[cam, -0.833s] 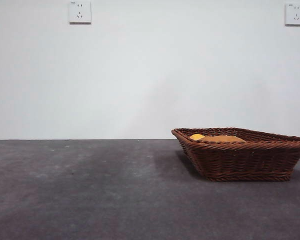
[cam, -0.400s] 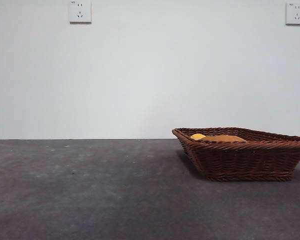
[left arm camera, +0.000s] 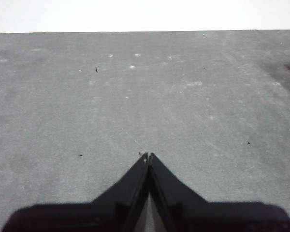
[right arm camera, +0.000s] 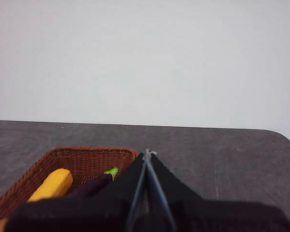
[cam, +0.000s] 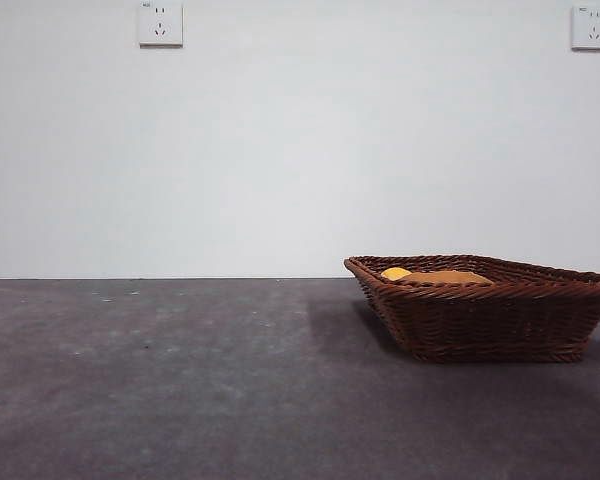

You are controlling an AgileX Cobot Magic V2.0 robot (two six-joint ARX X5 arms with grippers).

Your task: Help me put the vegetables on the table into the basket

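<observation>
The dark-brown wicker basket [cam: 490, 325] stands on the grey table [cam: 180, 380] at the right. Inside it lie the small yellow piece [cam: 395, 272] and the orange-brown potato-shaped lump [cam: 445, 277], only their tops showing over the rim. No arm shows in the front view. My left gripper [left arm camera: 148, 155] is shut and empty above bare table. My right gripper [right arm camera: 147, 153] is shut and empty, raised beside the basket [right arm camera: 87, 157]. There the yellow piece [right arm camera: 53, 183] lies next to a dark purple thing with a green tip [right arm camera: 94, 184].
A white wall with two sockets [cam: 160, 24] [cam: 591, 27] stands behind the table. The table's far edge runs along the wall. A rounded table corner [right arm camera: 285, 137] shows in the right wrist view.
</observation>
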